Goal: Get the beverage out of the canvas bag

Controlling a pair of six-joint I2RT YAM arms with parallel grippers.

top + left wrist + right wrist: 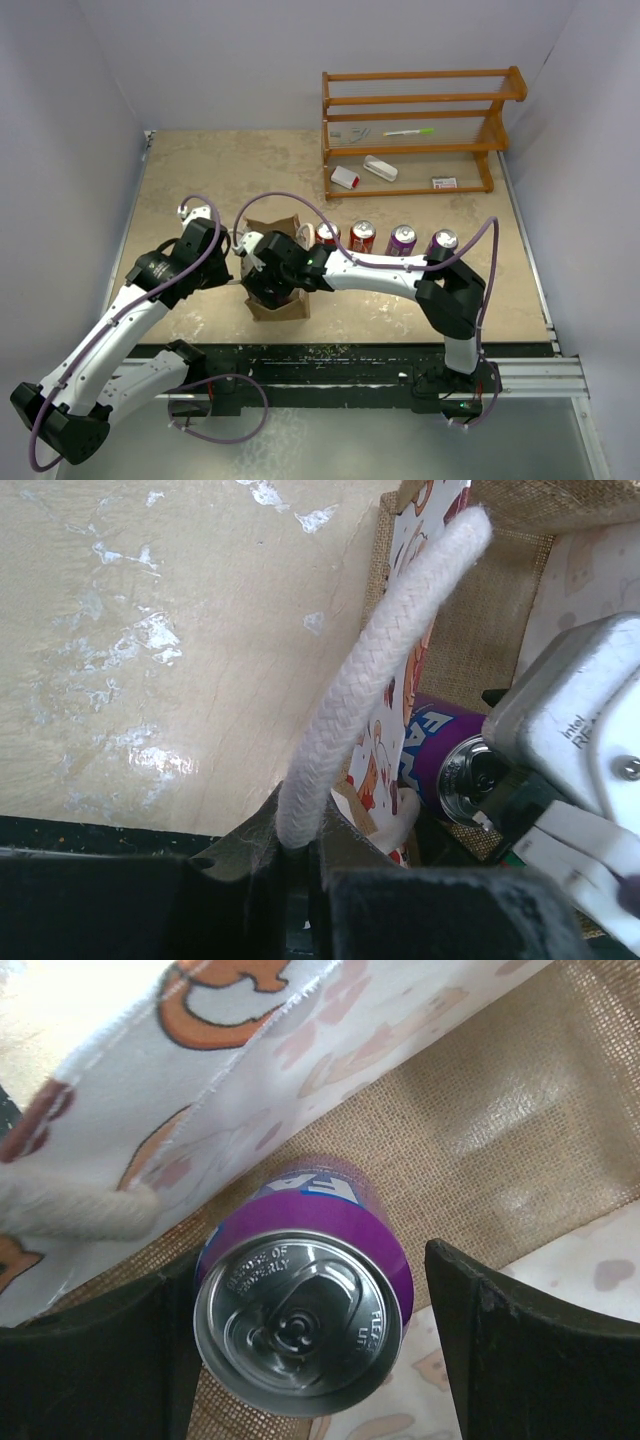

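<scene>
The tan canvas bag [281, 306] stands upright near the table's front, with printed white lining and burlap inside [480, 1110]. A purple beverage can [300, 1310] stands upright inside it, silver top up; it also shows in the left wrist view [468, 772]. My left gripper [238, 262] is at the bag's left rim, shut on a white rope handle [370, 690] that rises from between its fingers [300, 835]. My right gripper [272, 275] reaches down into the bag, open [312, 1295], one finger on each side of the can. The left finger is against the can; the right finger stands off.
Several soda cans [362, 236] stand in a row on the table right of the bag. A wooden rack [420, 120] stands at the back right, with small white items [345, 178] on its lower shelf. The right wrist's white housing [580, 730] shows at the right edge of the left wrist view.
</scene>
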